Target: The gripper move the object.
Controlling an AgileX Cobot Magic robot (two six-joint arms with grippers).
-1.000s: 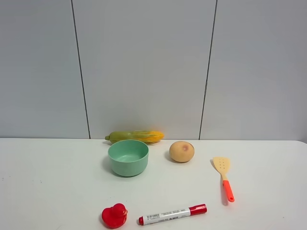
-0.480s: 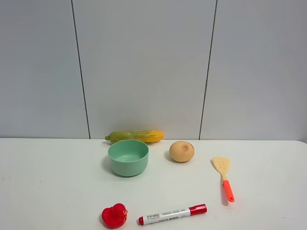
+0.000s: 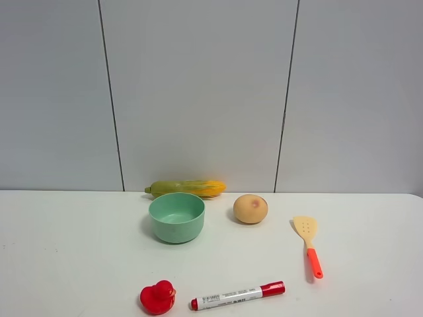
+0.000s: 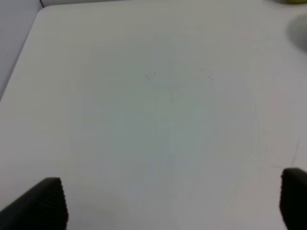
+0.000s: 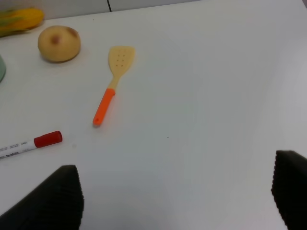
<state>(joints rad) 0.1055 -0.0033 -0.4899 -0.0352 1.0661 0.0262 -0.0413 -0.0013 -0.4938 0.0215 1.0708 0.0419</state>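
Note:
The ear of corn (image 3: pixel 187 188) lies on the white table against the back wall, just behind the green bowl (image 3: pixel 176 217). Its yellow tip also shows in the right wrist view (image 5: pixel 19 20). No arm shows in the exterior high view. My left gripper (image 4: pixel 172 201) is open over bare table, far from the corn. My right gripper (image 5: pixel 177 196) is open and empty, above the table with the spatula and marker ahead of it.
A round tan fruit (image 3: pixel 250 209) sits right of the bowl. A wooden spatula with an orange handle (image 3: pixel 308 244) lies further right. A red marker (image 3: pixel 238 295) and a red rubber duck (image 3: pixel 158 297) lie near the front edge.

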